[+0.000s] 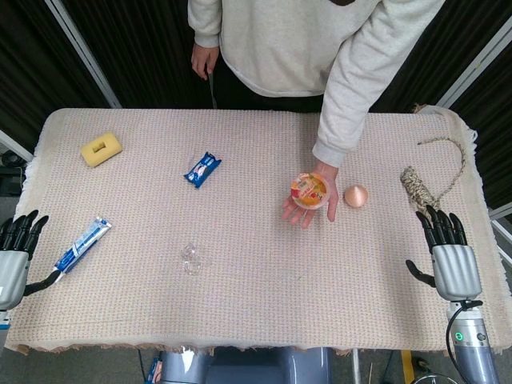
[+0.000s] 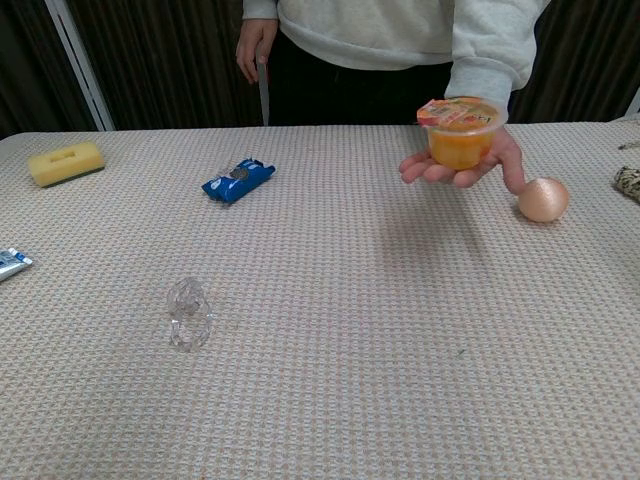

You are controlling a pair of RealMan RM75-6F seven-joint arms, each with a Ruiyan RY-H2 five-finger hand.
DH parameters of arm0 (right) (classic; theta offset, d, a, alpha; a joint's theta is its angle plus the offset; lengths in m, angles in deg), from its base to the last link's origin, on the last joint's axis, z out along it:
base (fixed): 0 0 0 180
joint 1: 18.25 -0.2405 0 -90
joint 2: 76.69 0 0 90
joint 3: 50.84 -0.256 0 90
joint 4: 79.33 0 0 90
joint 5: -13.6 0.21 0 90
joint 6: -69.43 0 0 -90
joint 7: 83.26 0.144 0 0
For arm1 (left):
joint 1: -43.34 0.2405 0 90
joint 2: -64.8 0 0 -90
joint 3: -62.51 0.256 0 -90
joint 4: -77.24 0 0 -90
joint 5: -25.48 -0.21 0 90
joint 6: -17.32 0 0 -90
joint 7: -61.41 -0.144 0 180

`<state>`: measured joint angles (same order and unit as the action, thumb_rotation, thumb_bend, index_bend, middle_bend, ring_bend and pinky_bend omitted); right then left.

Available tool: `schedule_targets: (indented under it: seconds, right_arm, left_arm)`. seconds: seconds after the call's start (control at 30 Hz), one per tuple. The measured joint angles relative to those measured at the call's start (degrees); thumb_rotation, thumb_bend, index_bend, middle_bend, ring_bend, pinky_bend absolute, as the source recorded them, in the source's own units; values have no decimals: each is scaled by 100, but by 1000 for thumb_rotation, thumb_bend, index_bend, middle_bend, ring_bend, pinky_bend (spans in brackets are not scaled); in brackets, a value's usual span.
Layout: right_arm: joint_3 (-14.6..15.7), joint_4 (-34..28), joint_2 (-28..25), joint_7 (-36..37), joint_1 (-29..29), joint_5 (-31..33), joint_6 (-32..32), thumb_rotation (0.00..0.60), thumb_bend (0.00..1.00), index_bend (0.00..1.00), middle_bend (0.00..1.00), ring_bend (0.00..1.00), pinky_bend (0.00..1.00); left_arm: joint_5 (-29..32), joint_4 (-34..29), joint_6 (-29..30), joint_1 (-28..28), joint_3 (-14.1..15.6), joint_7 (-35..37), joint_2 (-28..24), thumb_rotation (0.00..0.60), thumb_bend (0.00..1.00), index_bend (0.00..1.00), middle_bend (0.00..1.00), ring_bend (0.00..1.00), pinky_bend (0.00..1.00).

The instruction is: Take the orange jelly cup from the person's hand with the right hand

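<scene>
Above mid-table, person's hand [image 2: 462, 166] offers jelly cup [image 2: 461, 132]; right hand [image 1: 448, 254] at edge

Coarse woven tablecloth [image 1: 240, 296], glossy plastic jelly cup [image 2: 461, 133], porous yellow sponge [image 1: 101, 149].

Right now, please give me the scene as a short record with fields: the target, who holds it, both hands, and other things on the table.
target: orange jelly cup, upright, sealed lid on top
holder: person's hand, palm up, raised above the table cloth
right hand: near the table's right edge, fingers apart, holds nothing, far from the cup
left hand: at the left edge, fingers apart, holds nothing
beside target: egg on the cloth
others: yellow sponge, blue snack packet, toothpaste tube, clear plastic piece, twine bundle
</scene>
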<state>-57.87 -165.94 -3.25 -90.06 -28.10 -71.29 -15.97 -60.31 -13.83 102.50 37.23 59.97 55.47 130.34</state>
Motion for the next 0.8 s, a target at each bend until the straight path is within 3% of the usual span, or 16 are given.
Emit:
schedule_targets:
  seconds: [0.53,0.8]
  right_arm:
    - [-38,-364,-131,-8,-36,-19,32,600,137,81,0,0,0]
    - [-150,-1748,-552,-634,-265,586,698,600,142,139,0,0,0]
  left_arm:
    - [-146,92,105,-10,-2,114,33,600,200,15,0,0,0]
    - [-313,314,240,-20,-16,326,135,600,202,13,0,0,0]
